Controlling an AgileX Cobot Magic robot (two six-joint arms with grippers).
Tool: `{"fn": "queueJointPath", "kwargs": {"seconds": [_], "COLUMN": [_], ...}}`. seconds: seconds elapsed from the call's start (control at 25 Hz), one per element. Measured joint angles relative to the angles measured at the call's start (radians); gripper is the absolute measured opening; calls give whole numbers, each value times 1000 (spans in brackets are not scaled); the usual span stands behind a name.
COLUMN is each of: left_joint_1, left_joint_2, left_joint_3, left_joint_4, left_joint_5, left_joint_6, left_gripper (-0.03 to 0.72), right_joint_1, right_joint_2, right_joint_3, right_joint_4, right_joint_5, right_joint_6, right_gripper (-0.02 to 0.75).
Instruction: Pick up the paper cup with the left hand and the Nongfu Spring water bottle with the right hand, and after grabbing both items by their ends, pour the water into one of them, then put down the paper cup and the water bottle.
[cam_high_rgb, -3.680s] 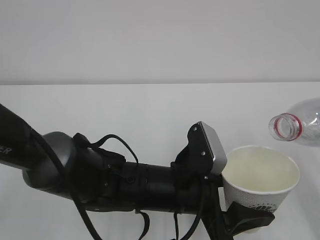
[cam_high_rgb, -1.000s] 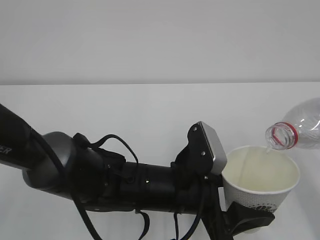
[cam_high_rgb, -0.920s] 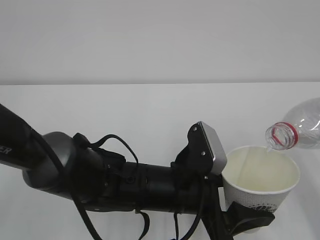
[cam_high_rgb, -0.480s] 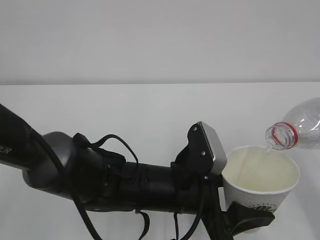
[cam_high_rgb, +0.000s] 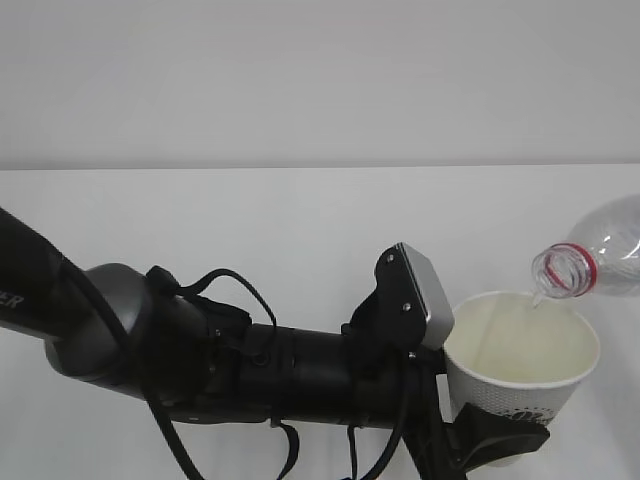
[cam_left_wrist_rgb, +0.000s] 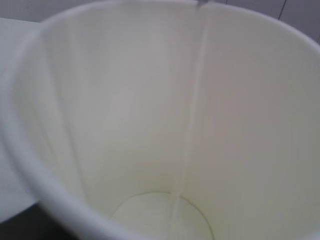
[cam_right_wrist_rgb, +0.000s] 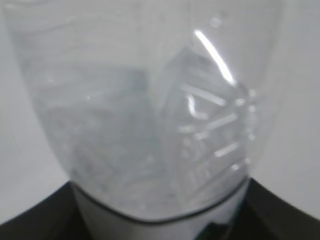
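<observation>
Counter (cam_high_rgb: 250, 220): white, bare, against a plain pale wall. Left arm (cam_high_rgb: 200, 360): its end effector (cam_high_rgb: 495, 440) is clamped low on the paper cup (cam_high_rgb: 520, 360), held upright at lower right. Nongfu Spring water bottle (cam_high_rgb: 600, 255): tipped, mouth just over the cup's far rim, its base gripped by the right end effector (cam_right_wrist_rgb: 160, 222). Water (cam_left_wrist_rgb: 192, 100): thin stream down the inner wall. You should keep the tilt gentle and the cup level.
</observation>
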Motion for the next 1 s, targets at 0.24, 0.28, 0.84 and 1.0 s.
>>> {"fn": "queueJointPath", "kwargs": {"seconds": [0.24, 0.28, 0.84, 1.0], "left_joint_1": [0, 0, 0, 0], "left_joint_2": [0, 0, 0, 0], "left_joint_3": [0, 0, 0, 0], "left_joint_4": [0, 0, 0, 0], "left_joint_5": [0, 0, 0, 0], "left_joint_6": [0, 0, 0, 0], "left_gripper": [528, 528, 528, 528], "right_joint_1": [0, 0, 0, 0], "right_joint_2": [0, 0, 0, 0], "right_joint_3": [0, 0, 0, 0], "right_joint_4": [1, 1, 2, 2], "right_joint_5": [-13, -13, -19, -20], "right_joint_6": [-1, -1, -4, -4], "right_gripper": [464, 464, 464, 464]}}
